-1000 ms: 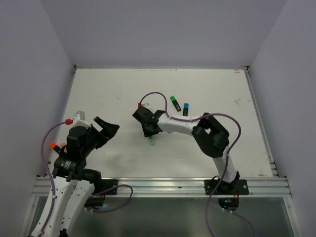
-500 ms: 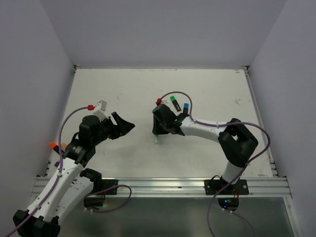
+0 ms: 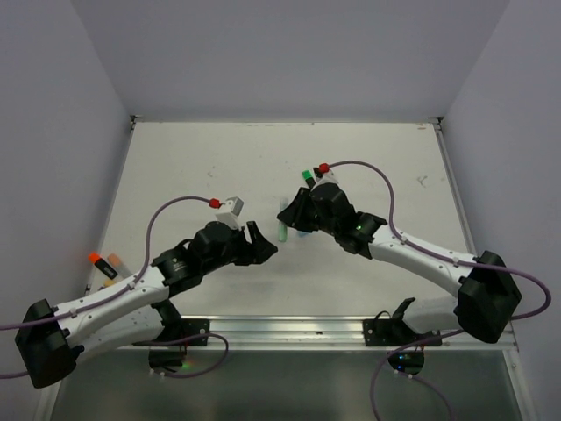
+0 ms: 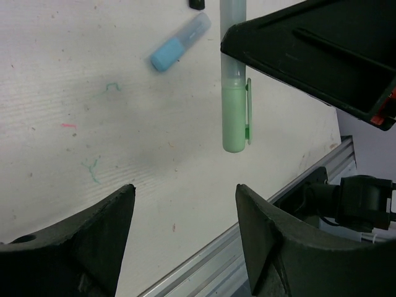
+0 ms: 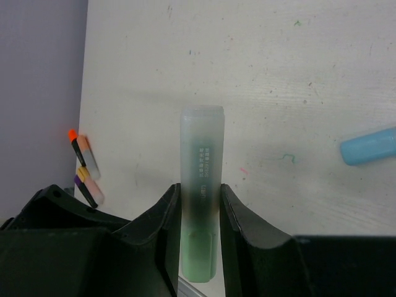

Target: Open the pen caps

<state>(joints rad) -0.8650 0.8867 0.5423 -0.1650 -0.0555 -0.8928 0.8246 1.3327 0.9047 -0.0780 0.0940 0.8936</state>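
My right gripper is shut on the pale body of a mint marker and holds it above the table. Its mint cap, with a clip, sticks out past the fingers toward my left gripper and also shows in the right wrist view. My left gripper is open and empty, just short of the cap and not touching it; from above it sits left of the marker. A light blue marker lies on the table beyond. A green-capped black marker lies behind the right gripper.
Two markers with orange ends lie at the table's left edge, also seen in the right wrist view. The metal rail runs along the near edge. The light blue marker shows at the right of the right wrist view.
The right gripper has carried the mint marker right and up off the table. The left arm has reached out from the left toward the centre, its open gripper now close to the marker's cap.
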